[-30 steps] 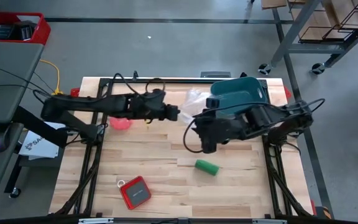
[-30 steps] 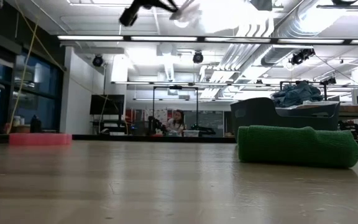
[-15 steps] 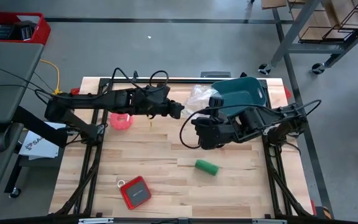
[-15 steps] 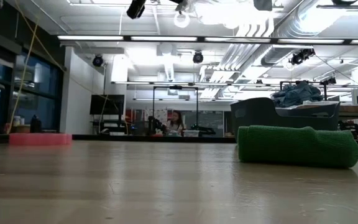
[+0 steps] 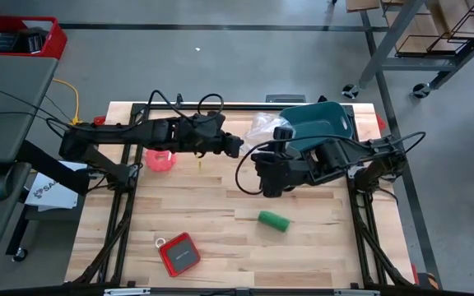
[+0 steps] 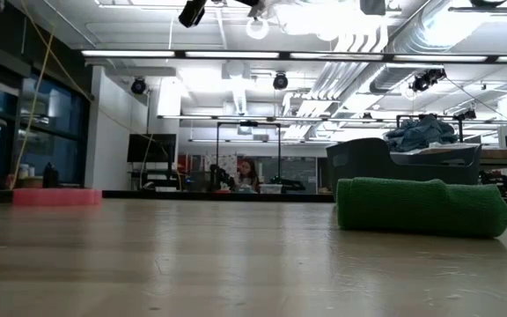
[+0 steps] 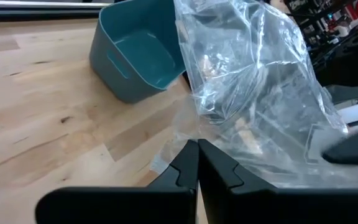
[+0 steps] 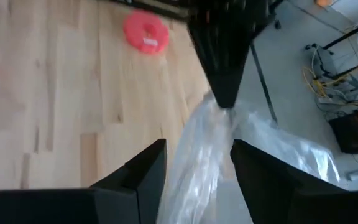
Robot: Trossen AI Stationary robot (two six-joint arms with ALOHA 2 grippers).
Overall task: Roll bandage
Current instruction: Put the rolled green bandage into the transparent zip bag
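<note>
I am taking the tub (image 5: 319,123) as my landmark; it is sitting at the far right of the table (image 5: 212,205). The plastic bag (image 5: 263,129) is held up in the air just left of the tub. The left gripper (image 5: 235,146) is hanging left of the bag, fingers pressed together on its edge. The right gripper (image 5: 268,182) is hovering in front of the tub, fingers apart. The bandage (image 5: 273,220) is lying well in front of the tub. The ring (image 5: 160,160) is resting far left of the tub, under the left arm. The case (image 5: 178,253) is sitting at the near edge, left of the bandage.
</note>
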